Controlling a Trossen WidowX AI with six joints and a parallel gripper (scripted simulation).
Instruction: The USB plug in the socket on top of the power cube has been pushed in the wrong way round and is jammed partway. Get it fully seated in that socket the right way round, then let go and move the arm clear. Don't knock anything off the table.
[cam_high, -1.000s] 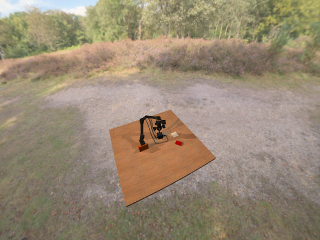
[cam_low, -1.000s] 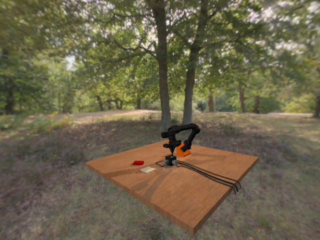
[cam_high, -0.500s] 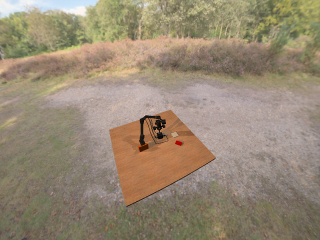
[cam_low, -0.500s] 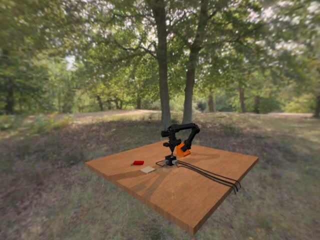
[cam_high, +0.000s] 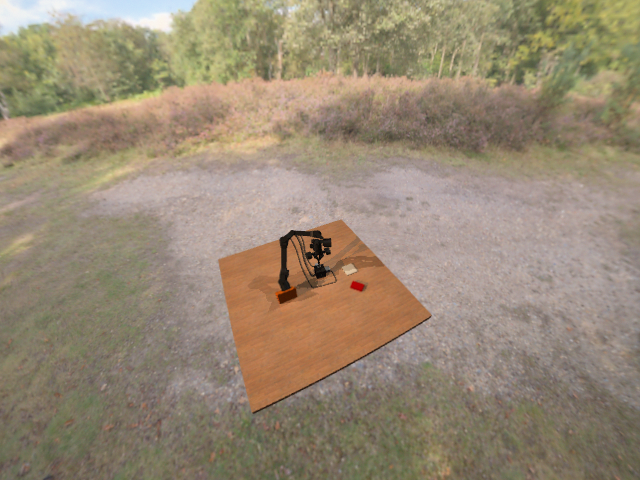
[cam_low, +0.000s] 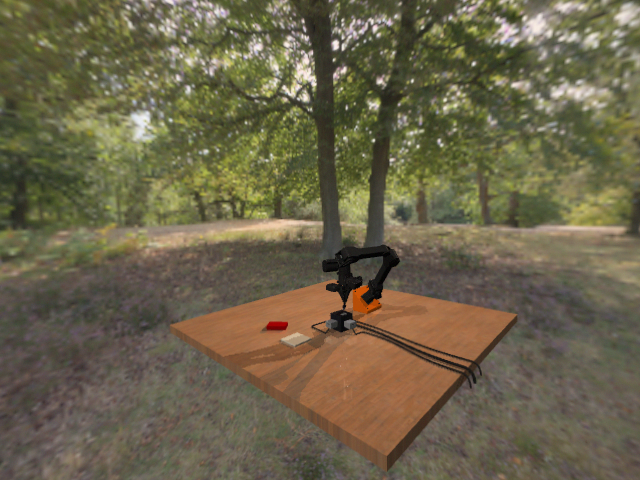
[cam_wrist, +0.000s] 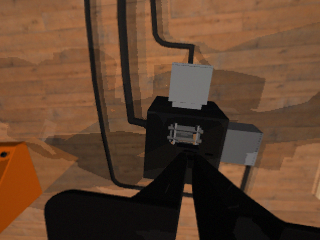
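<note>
The black power cube (cam_high: 320, 271) (cam_low: 339, 319) (cam_wrist: 160, 145) stands on the wooden table (cam_high: 310, 351) (cam_low: 361, 403). On its top face the socket (cam_wrist: 186, 134) shows as a small silvery frame. My gripper (cam_high: 318, 261) (cam_low: 342, 305) (cam_wrist: 188, 160) points straight down, a little above the cube's top and just beside the socket in the wrist view. Its fingers are nearly together, with no USB plug to be seen between them. I cannot tell which way round the plug is.
Two grey plugs (cam_wrist: 190, 85) (cam_wrist: 241, 145) sit in the cube's sides, and black cables (cam_wrist: 125, 75) (cam_low: 413, 351) run across the table. A red block (cam_high: 357, 285) (cam_low: 277, 325) and a beige block (cam_high: 349, 269) (cam_low: 295, 339) lie nearby. The arm's orange base (cam_high: 285, 295) (cam_low: 364, 303) (cam_wrist: 15, 185) stands close.
</note>
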